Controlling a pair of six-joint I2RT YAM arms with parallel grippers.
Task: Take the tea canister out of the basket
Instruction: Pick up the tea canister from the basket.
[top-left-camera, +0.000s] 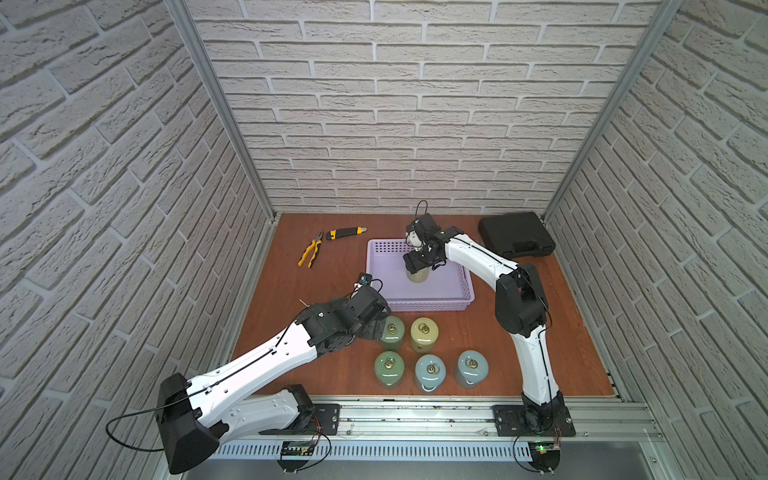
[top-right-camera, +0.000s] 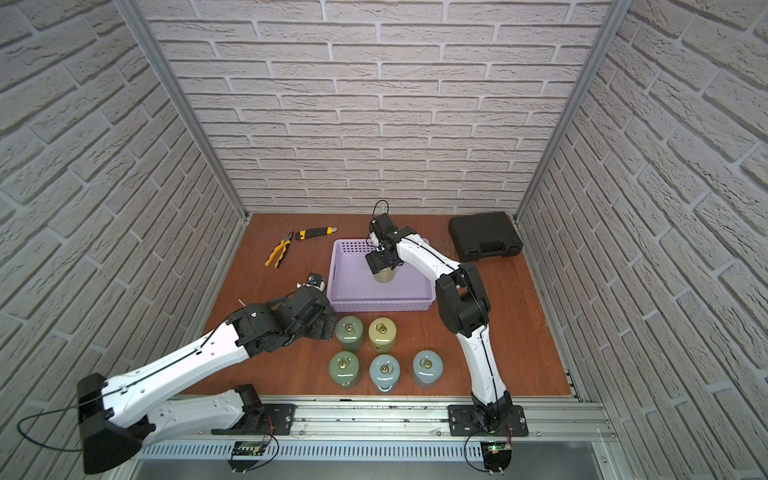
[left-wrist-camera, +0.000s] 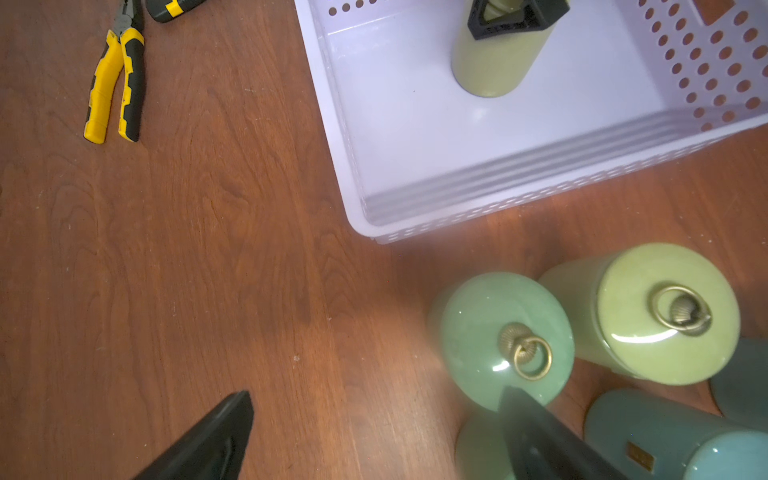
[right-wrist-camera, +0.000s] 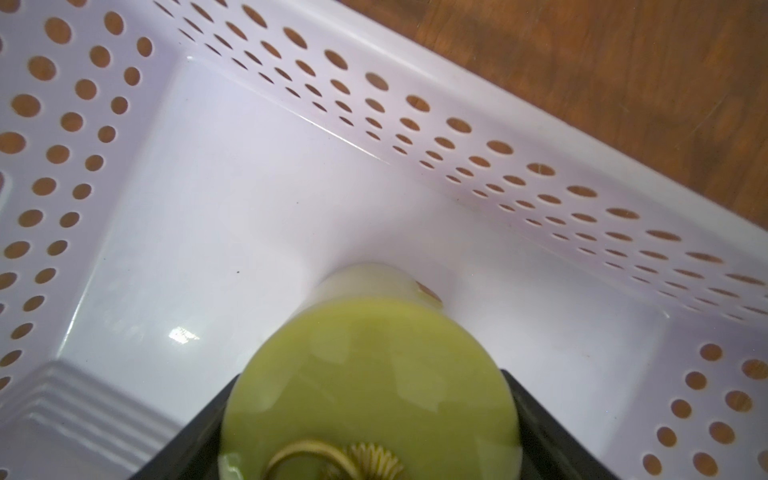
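The table (top-left-camera: 582, 332) is walled on three sides, with bare wood mostly lower right and along the left edge. Centre frame in both top views is the basket (top-left-camera: 419, 305), its far-right corner hidden under the right arm (top-left-camera: 478, 257). It holds just the canister (top-left-camera: 417, 276), upright about mid-floor, bare floor all round it, every wall well apart. Upper right corner of the table: case (top-left-camera: 516, 235), closed, near the wall, apart from the basket. In both top views the right gripper (top-left-camera: 419, 262) covers the canister top, so only the lower body shows. The right wrist view puts the right gripper (right-wrist-camera: 370, 374) with a jaw flush on each side of the lid (right-wrist-camera: 370, 395), no gap visible, so clamped on it. The ring (right-wrist-camera: 316, 457) is cut off at the frame bottom. Lower left of the basket, the left gripper (top-left-camera: 374, 328) is mostly hidden under its own wrist. In the left wrist view the left gripper (left-wrist-camera: 374, 392) has its jaws wide apart with bare wood and part of the green cans between. One finger (left-wrist-camera: 540, 436) overlaps a green can, contact unclear. Five loose canisters (top-left-camera: 424, 332) stand upright in two close-packed rows just below the basket's front wall. Upper left: pliers (top-left-camera: 311, 249) and knife (top-left-camera: 347, 232), apart from the basket. The knife (left-wrist-camera: 174, 8) is cut off at the top edge in the left wrist view.
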